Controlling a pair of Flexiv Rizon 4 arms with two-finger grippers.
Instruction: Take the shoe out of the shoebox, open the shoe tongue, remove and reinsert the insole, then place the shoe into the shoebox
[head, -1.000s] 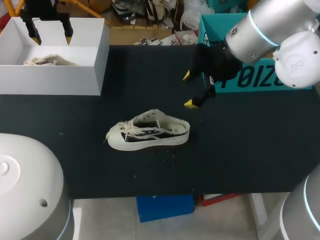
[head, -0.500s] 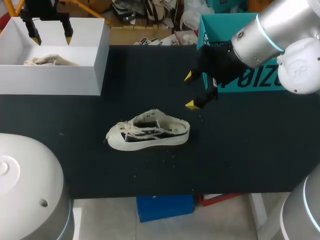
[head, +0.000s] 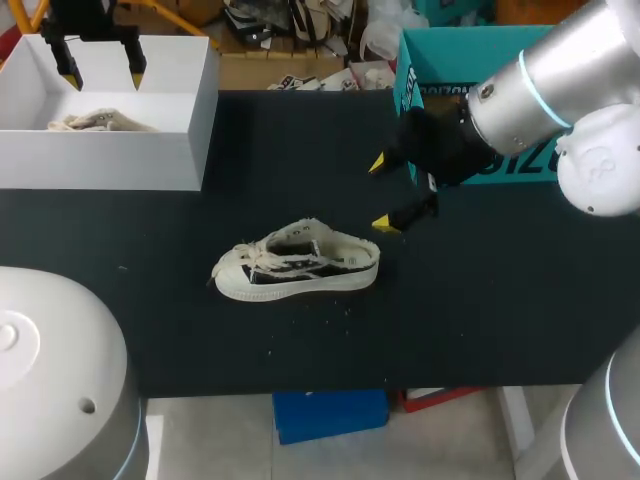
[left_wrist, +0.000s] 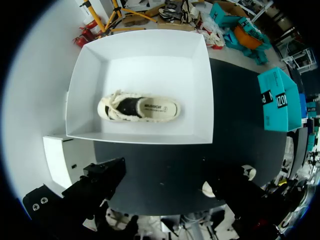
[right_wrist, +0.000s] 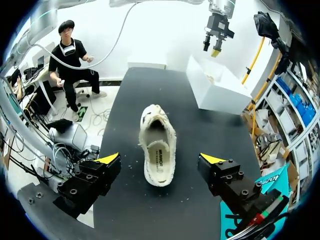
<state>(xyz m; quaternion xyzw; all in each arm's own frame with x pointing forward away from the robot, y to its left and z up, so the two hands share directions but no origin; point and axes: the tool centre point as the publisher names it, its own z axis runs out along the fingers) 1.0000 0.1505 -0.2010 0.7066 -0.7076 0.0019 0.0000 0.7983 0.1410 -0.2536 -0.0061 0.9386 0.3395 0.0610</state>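
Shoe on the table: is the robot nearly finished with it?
Not nearly. Done: the shoe lies outside the white box. In hand: nothing; the right claw hangs open near its heel. Left, it seems: tongue, insole, then boxing it.

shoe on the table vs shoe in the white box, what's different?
The shoe on the table lies out on the black table; the shoe in the box sits inside the white box. The shoe on the table has the open right gripper by its heel; the shoe in the box has the open left gripper above it. Both are cream with dark panels, soles down.
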